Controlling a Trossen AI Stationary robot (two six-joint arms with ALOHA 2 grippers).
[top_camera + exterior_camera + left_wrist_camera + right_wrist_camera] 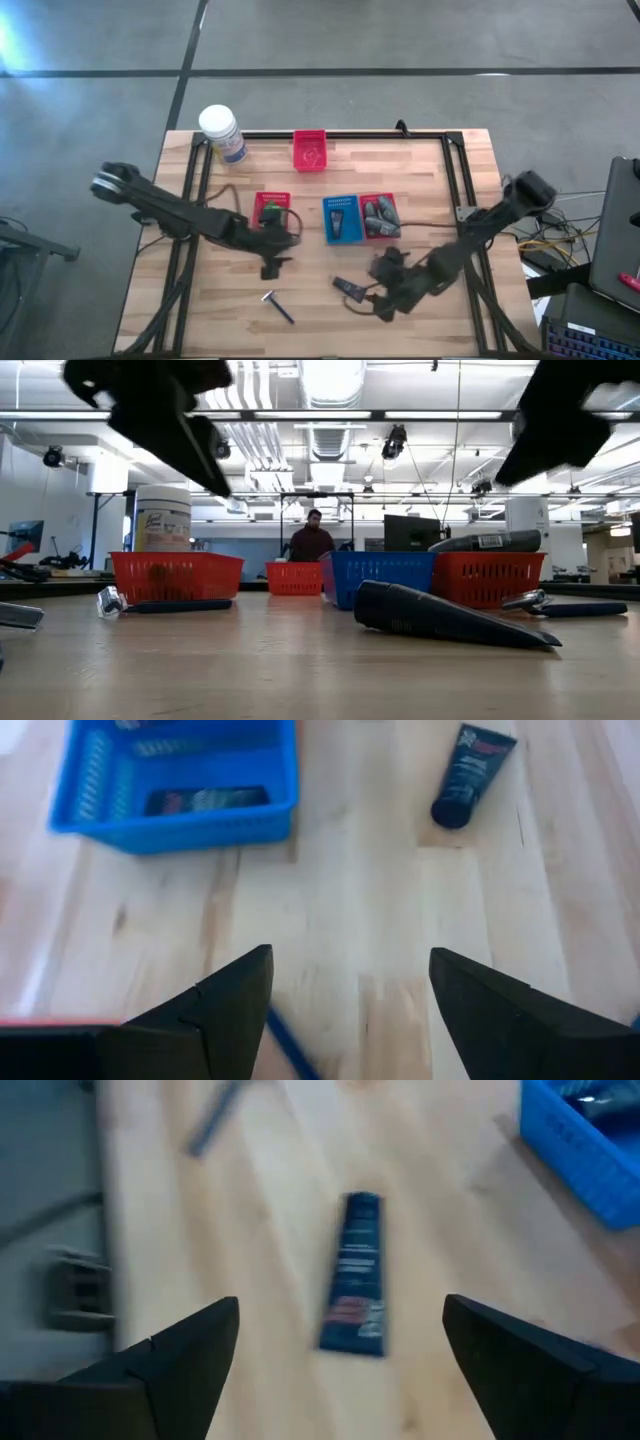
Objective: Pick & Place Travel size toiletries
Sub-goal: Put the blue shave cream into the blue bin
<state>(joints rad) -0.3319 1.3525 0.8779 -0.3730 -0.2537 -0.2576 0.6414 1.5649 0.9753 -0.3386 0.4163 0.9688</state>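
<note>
Dark tube lies between the right gripper's spread, empty fingers. One razor lies at five o'clock of the empty, spread left gripper.

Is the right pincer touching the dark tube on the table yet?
Apart. In the right wrist view the right pincer stands open, and the dark tube lies flat on the bare table ahead, with wood showing between it and each finger.
</note>
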